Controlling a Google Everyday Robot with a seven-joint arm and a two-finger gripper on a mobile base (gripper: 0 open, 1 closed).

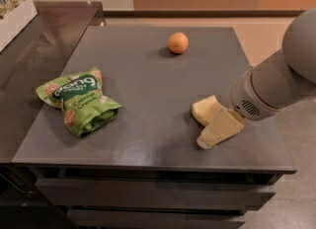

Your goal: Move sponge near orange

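- Table — dark grey, the bag, sponge and orange sit on it.
- Arm comes in from the right.
- Bag, green, on the left.
- Gripper is low against the sponge's right side — we can't tell if it's gripping.
- Sponge is front right, well apart from the orange.
- Orange is at the back, middle.

gripper at sponge | open table toward orange | snack bag far left

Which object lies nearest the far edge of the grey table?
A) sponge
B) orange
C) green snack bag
B: the orange sits by the far edge; the sponge, with the gripper beside it, and the snack bag lie nearer the front.
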